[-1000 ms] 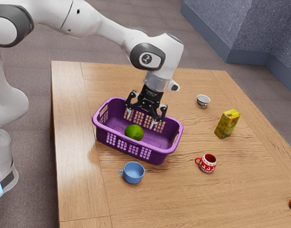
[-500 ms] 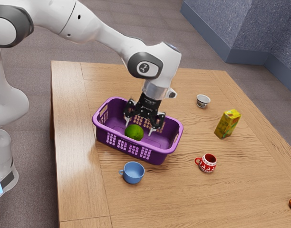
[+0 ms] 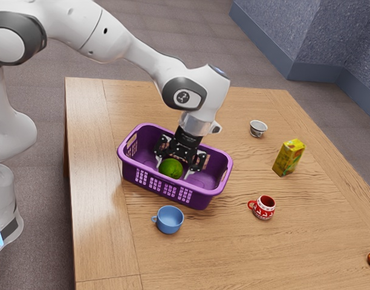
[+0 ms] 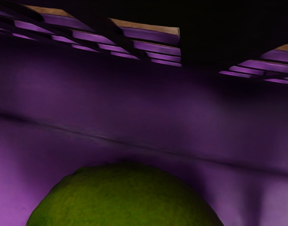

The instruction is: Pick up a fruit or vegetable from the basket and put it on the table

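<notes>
Exterior view: wood table (image 3: 233,254) w/ purple basket (image 3: 200,198) on top. Gripper (image 3: 173,167) down in basket, released, fingers (image 3: 188,173) spread. Blue cup (image 3: 170,220) just outside. Green fruit (image 3: 169,170) in basket, btwn fingertips; contact unclear. Wrist view: fruit right by gripper.

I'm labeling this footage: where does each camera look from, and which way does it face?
Exterior view: beside my arm, looking down across the table; arm and gripper show.
Wrist view: at my arm's end, looking into the purple basket at its slotted wall and the green fruit.
Shared: basket and green fruit.
</notes>
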### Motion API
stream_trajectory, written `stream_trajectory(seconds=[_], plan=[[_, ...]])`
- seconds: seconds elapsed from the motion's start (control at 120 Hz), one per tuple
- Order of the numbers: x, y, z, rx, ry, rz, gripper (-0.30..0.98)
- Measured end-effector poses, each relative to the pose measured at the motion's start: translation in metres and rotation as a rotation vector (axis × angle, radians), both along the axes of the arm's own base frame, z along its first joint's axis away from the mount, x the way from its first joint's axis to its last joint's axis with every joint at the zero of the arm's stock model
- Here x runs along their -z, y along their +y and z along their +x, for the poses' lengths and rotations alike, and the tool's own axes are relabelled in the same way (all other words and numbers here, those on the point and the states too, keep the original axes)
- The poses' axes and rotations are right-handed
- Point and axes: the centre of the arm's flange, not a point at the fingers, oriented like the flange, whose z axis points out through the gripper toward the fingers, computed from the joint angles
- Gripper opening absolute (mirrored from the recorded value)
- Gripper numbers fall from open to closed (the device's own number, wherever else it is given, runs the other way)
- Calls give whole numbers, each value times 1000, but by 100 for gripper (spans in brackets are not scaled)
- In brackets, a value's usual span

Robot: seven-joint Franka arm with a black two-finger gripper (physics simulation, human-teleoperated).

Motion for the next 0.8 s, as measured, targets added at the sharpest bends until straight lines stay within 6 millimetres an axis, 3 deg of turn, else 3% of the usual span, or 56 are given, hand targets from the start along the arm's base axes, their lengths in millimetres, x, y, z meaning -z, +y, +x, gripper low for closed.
stream_trajectory(seconds=[0.2,0.317,0.483,0.55,0.667,0.742,0.8], plan=[[8,0,1,-14,14,19,51],[8,-2,1,-15,14,23,34],[-7,-5,6,-4,-9,27,33],[-32,-6,14,6,-46,32,31],[-120,-6,29,44,-142,90,30],[-142,5,25,50,-127,124,29],[-147,40,23,8,-96,144,29]])
